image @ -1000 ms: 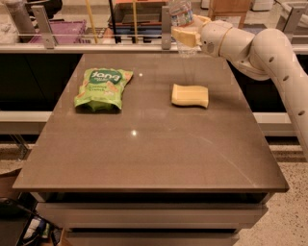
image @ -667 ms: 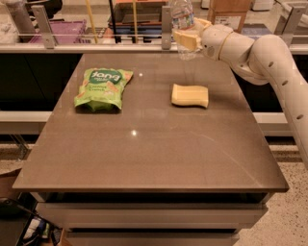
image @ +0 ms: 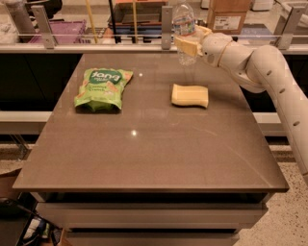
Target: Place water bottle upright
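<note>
**Bottle upright in the gripper at the far edge of the table**

Camera view: We see the bottle (image: pixel 183 21) held upright near the far edge of the table (image: pixel 159 153), right of the middle. Its clear ribbed body rises above the gripper (image: pixel 186 46), with the label band around its upper part. The top of the bottle reaches the upper edge of the view, so we cannot make out the cap. The yellowish fingers (image: pixel 185 45) are pressed around the lower half of the bottle, pinching it from the right. The base shows just below the fingers, over the tabletop. It hangs above the surface and does not touch it.

The arm (image: pixel 262 65) comes in from the right side. It curves down along the right edge of the table and out of the view at the lower right.

On the table, a yellow sponge (image: pixel 190 95) lies flat nearer to us than the bottle, apart from it and almost straight below it in the view. A green bag (image: pixel 98 88) lies flat on the left half, well apart from the sponge and the bottle.

Behind the table we see a rail (image: pixel 120 47) running across. Beyond it are a purple bin (image: pixel 57 31) at the left and a cardboard box (image: pixel 227 14) at the right.
</note>
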You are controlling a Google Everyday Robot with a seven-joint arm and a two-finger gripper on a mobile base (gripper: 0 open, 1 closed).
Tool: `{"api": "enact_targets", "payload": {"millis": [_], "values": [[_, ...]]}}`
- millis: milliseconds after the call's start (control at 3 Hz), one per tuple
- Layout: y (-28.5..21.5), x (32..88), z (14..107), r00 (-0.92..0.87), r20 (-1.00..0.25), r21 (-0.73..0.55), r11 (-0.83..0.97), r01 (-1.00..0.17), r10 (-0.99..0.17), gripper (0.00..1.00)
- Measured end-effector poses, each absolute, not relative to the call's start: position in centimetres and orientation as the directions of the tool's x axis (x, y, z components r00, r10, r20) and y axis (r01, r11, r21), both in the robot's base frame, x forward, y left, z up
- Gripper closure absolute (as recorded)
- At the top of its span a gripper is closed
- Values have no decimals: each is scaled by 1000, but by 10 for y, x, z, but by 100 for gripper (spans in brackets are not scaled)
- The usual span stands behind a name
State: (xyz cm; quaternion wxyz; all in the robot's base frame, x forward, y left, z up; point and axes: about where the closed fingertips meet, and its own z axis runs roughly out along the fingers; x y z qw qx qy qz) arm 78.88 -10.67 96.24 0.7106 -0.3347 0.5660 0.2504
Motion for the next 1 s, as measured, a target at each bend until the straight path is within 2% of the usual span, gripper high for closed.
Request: {"api": "enact_targets", "payload": {"millis": [1000], "values": [[-124,785,927,211,-977,-151,673,-724,9,100]]}}
